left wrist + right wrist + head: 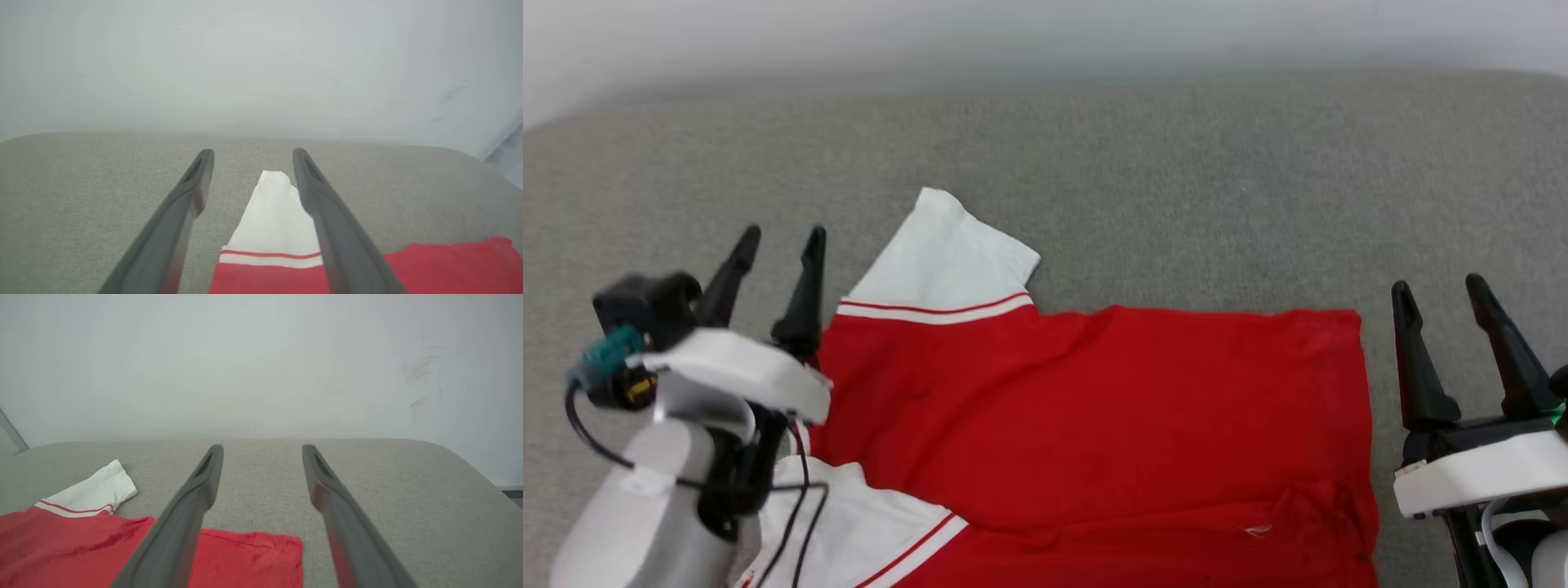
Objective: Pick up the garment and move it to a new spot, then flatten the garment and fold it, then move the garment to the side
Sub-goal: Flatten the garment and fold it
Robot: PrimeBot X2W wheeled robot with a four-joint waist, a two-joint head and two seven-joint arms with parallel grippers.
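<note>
Fingers on the left gripper (783, 237) stand apart, empty, left of the shirt (1094, 408) (by its white sleeves). The shirt lies spread on the grey cushion (1176, 180), short of its far edge. The right gripper (1437, 286), spread and empty, flanks the shirt's right side.

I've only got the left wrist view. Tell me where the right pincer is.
Observer: The right pincer stands open beside the jersey's right edge, holding nothing.
Operator: Report the other sleeve.
Observer: A second white sleeve lies at the near left corner, closest to the robot.
Operator: Describe the body's near part.
Observer: A low crease runs across the red cloth there.
</note>
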